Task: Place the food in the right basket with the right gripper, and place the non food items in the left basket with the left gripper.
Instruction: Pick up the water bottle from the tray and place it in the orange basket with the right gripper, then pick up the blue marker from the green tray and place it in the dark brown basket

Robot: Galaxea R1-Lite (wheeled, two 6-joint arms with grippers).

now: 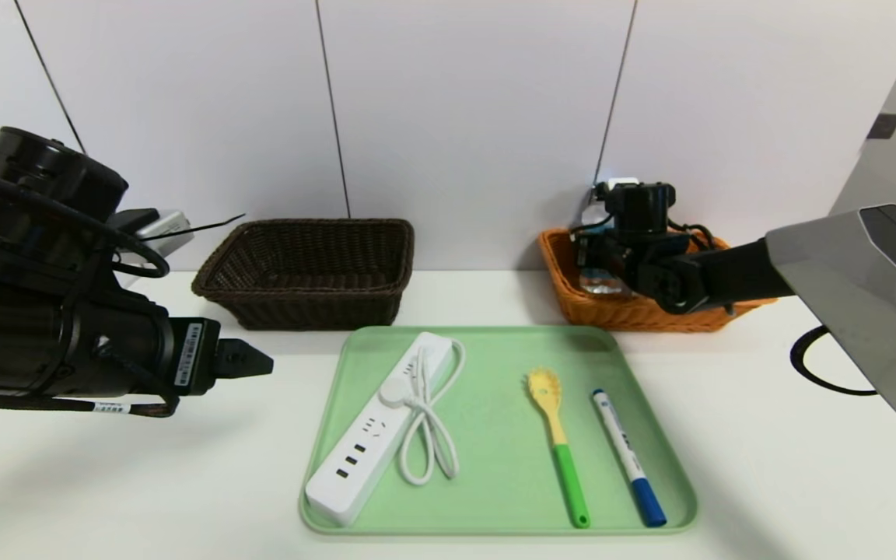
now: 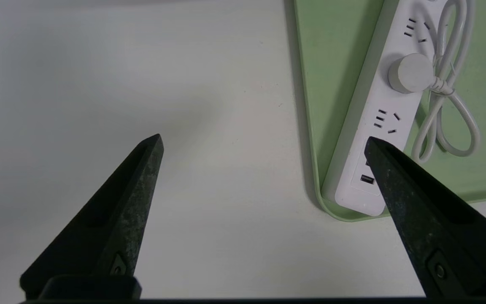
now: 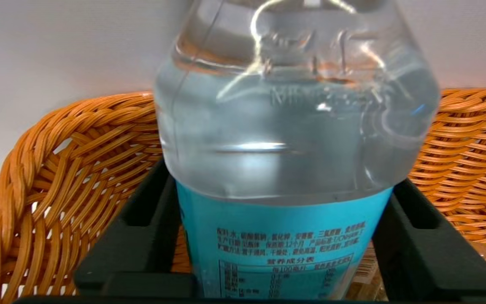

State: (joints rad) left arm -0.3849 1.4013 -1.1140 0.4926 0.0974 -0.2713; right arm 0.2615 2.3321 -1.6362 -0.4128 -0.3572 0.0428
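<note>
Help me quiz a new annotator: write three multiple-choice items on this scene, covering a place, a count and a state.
1. Where is the water bottle?
A. lying on the green tray
B. in the orange basket
C. in the left pincer

2. How many items lie on the green tray?
A. two
B. five
C. three

3. What state is the left pincer in?
A. open and empty
B. shut and empty
C. shut on the water bottle

Key:
1 B: the right wrist view shows orange wicker around the bottle.
2 C: only the power strip, pasta spoon and marker lie there.
3 A: its fingers stand wide apart over the bare table.
</note>
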